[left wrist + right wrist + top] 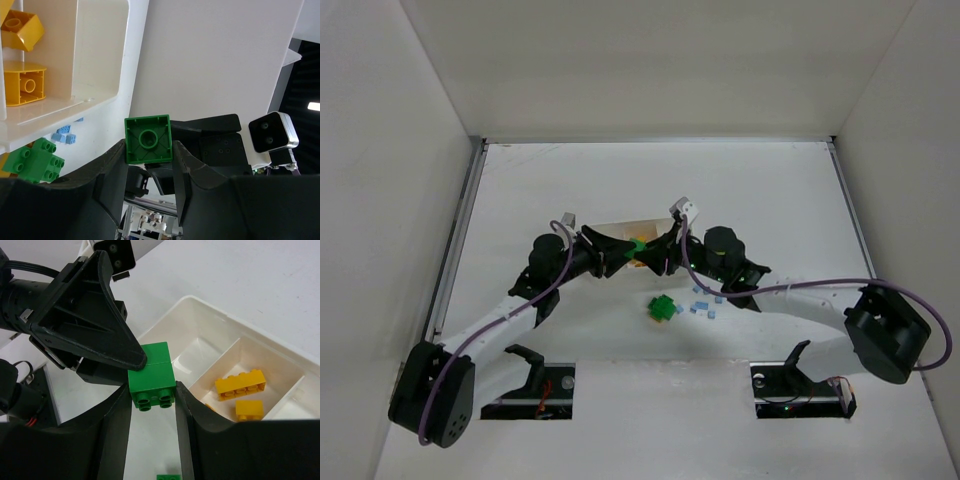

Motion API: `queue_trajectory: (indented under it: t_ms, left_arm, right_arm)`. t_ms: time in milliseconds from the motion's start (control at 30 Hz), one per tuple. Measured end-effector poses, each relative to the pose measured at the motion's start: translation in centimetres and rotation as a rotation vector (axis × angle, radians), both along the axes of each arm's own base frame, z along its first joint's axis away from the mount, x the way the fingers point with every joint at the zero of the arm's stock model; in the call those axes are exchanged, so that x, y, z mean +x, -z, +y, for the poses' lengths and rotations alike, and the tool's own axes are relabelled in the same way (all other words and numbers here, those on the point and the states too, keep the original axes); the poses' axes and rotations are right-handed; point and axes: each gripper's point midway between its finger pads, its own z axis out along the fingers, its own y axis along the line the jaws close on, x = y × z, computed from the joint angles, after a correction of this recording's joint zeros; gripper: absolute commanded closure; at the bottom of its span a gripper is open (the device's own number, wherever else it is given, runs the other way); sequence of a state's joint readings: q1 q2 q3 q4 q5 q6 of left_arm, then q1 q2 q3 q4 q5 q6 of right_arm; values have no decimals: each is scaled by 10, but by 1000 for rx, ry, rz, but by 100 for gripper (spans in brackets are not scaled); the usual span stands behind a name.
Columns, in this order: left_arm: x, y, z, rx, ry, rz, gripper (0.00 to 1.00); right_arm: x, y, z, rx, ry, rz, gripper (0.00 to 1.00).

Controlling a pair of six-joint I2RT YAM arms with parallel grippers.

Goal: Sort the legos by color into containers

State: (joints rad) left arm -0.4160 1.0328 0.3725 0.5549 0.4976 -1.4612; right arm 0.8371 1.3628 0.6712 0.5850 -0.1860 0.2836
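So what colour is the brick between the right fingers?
Bright green; the brick shows best in the right wrist view.

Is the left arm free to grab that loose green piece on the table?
Probably not yet: the left end effector is closed on a green block that the right end effector also grips. The loose green piece itself lies in the open.

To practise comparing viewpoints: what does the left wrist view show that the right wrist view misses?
Left wrist only: light-blue bricks on the table and the right wrist's camera. Right wrist only: the left wrist's camera and the seam across the green lego. Both: that lego, gripped by the left gripper and right gripper, and yellow bricks in the tray.
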Motion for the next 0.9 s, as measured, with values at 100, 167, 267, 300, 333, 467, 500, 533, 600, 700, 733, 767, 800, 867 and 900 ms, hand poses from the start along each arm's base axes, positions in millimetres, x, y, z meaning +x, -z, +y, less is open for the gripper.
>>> queue_trajectory:
  t_ms: [100,167,267,300,333,467,500,533,600,700,733,767,800,867,900]
  left_arm:
    - [-1,-3,3,-5,7,-9,87]
    - [4,-5,11,4,-25,-21,87]
    - [19,-8,35,23,-122,-43,87]
    - [22,-9,41,30,-146,-49,87]
    - [23,-10,45,34,-162,-55,87]
    - [25,-15,58,51,-200,-78,87]
    - [24,-15,60,55,-208,-82,87]
    - [25,-17,63,59,-217,-88,87]
    - [25,-18,69,69,-234,-97,87]
    - [24,-20,76,86,-260,-111,87]
    - [24,-20,79,93,-268,-116,87]
    - [23,-21,81,101,-274,-120,87]
    - [23,-20,83,111,-281,-124,87]
    - [23,-19,86,130,-289,-128,87]
    - [23,-19,87,141,-291,-130,87]
  right_arm:
    - [-2,-3,0,4,-4,-4,65]
    - [-2,-5,-2,4,-2,-7,65]
    - [0,-4,-8,1,16,-7,65]
    - [1,-3,-9,-2,21,-5,65]
    - [2,-2,-10,-4,24,-3,65]
    - [4,2,-8,-13,30,5,65]
    - [6,4,-6,-18,32,10,65]
    - [10,7,-2,-25,37,15,65]
    - [17,14,9,-42,45,29,65]
    - [25,25,30,-66,42,46,64]
    - [27,28,38,-72,38,49,63]
    - [27,30,46,-77,31,52,60]
    - [27,32,53,-81,24,55,54]
    - [28,35,62,-84,23,60,39]
    - [29,36,65,-86,25,60,35]
